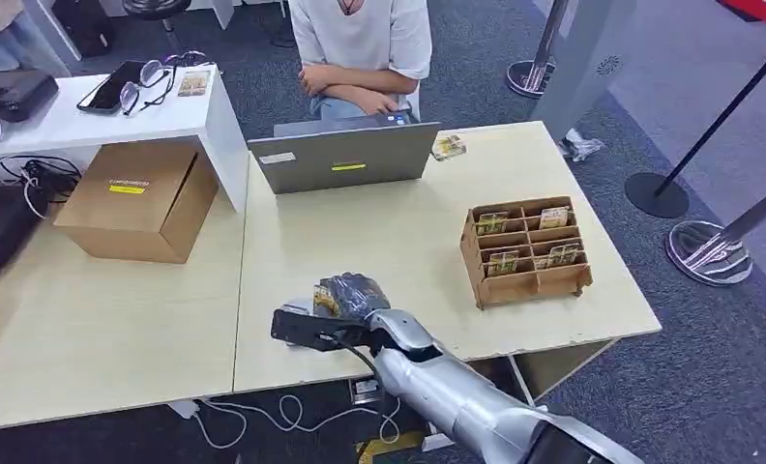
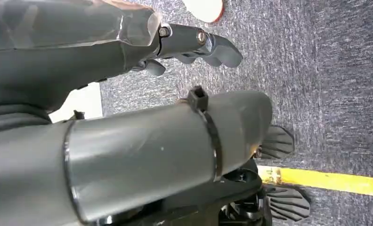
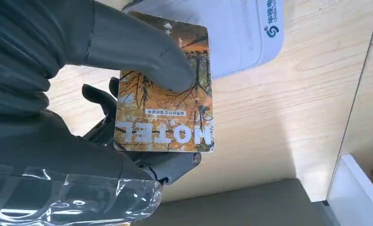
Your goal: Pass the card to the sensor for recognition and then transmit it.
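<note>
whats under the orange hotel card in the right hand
The white card reader on the pale wooden table lies beneath the orange hotel card; the right hand and card cover part of it.

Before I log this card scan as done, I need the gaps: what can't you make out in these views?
- Whether the card touches the white sensor: right wrist view, card and thumb overlap it.
- Most of the sensor: head view, under the right hand.
- Small print on the card: too small.
- Cards in the wooden rack: head view, too small to read.
- Left hand fingers: partly hidden by the robot's body.
</note>
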You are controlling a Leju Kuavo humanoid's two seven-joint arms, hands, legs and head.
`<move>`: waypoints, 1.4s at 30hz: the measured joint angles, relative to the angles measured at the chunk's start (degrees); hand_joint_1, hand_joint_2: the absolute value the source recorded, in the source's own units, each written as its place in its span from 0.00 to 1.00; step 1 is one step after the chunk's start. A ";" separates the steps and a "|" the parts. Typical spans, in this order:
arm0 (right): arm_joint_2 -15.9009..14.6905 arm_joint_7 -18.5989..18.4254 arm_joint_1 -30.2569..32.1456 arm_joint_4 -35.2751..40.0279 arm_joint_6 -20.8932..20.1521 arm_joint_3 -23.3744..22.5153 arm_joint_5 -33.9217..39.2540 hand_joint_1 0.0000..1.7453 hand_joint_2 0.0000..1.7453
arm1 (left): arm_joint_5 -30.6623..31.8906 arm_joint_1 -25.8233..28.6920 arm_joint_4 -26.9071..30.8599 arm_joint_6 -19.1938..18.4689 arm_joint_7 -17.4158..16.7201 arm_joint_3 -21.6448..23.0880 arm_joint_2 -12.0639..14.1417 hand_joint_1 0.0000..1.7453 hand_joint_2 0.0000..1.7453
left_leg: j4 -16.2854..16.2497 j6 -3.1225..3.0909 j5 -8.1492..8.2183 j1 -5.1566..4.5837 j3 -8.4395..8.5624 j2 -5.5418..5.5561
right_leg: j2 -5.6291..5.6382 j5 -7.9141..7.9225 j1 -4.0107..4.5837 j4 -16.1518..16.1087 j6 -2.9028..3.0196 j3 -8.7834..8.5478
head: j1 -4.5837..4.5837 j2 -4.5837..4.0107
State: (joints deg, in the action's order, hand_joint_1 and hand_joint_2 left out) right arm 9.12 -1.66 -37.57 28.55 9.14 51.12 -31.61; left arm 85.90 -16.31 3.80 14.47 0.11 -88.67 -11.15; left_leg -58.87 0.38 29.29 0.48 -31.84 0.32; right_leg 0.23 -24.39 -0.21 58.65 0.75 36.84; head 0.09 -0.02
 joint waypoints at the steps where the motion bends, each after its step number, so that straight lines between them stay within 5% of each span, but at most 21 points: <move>1: 0.11 -0.20 -0.01 0.00 -0.09 0.02 -0.07 1.00 1.00 | 0.00 -0.04 0.00 0.02 -0.04 0.00 -0.09 0.00 0.00 | 0.00 0.00 0.00 0.00 0.00 0.00 | 0.00 0.00 0.00 0.00 0.00 0.00 | -0.02 0.00; 42: 2.93 -7.34 -0.91 -6.05 2.51 0.15 -7.04 1.00 1.00 | 0.02 -1.55 0.00 0.50 -2.53 0.07 -1.18 0.00 0.00 | 0.00 0.01 0.00 0.00 0.03 -0.01 | 0.00 0.03 0.00 0.00 0.05 -0.01 | -0.02 0.00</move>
State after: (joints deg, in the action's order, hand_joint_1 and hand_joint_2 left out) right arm 12.04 -9.01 -38.48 22.49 11.65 51.28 -38.64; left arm 85.92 -17.85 3.80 14.97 -2.42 -88.61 -12.33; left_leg -58.87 0.39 29.28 0.48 -31.82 0.31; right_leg 0.23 -24.36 -0.21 58.65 0.80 36.84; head 0.07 -0.02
